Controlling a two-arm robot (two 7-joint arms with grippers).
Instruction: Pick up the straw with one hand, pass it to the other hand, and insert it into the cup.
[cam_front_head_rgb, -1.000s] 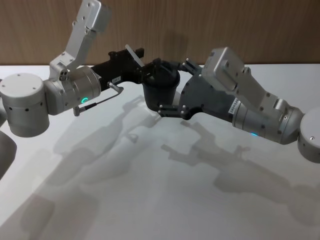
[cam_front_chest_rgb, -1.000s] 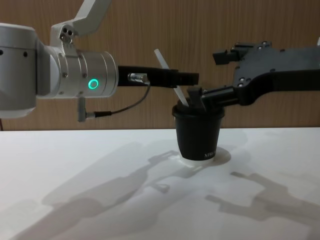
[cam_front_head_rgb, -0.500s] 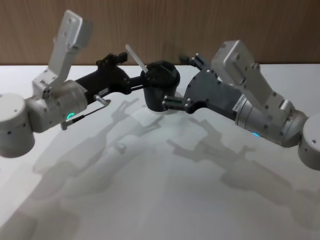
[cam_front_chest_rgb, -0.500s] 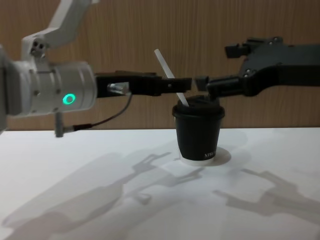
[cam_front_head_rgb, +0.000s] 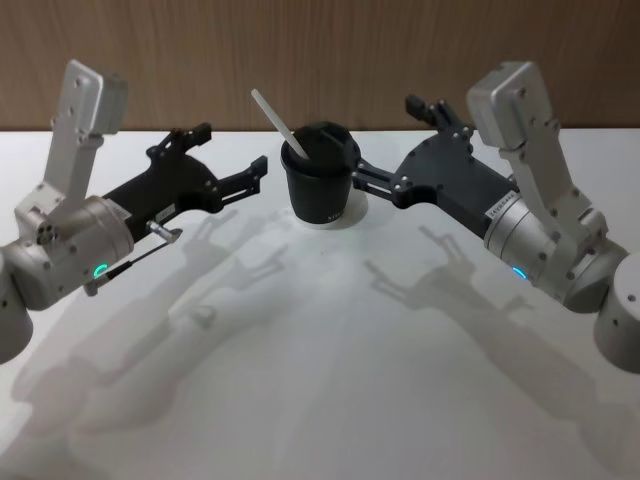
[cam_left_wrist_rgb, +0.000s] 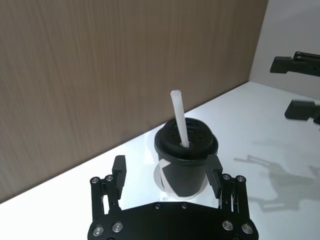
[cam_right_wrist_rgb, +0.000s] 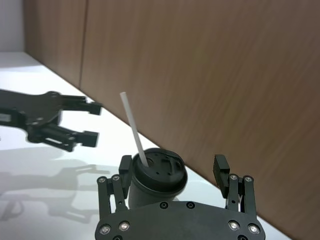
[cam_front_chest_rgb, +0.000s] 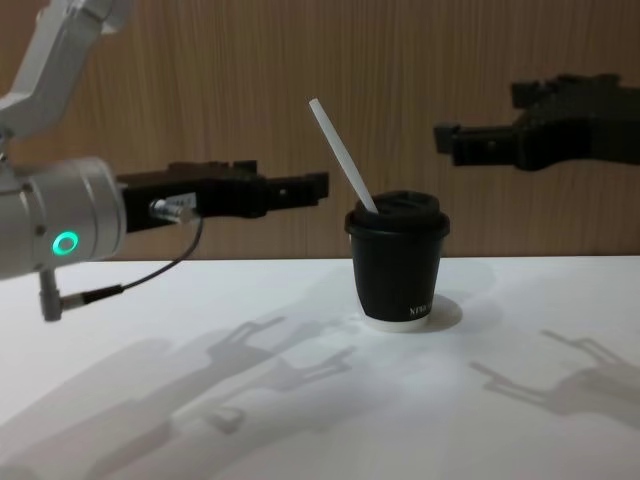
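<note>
A thin white straw (cam_front_chest_rgb: 343, 156) stands tilted in the lid of the black cup (cam_front_chest_rgb: 397, 262) on the white worktop (cam_front_chest_rgb: 320, 420). It looks light, stiff and easily crushed, best pinched mid-shaft. Small white lettering near the cup's base is unreadable. The left gripper (cam_front_head_rgb: 262, 174) and right gripper (cam_front_head_rgb: 352, 176) flank the cup, both wide and empty.
</note>
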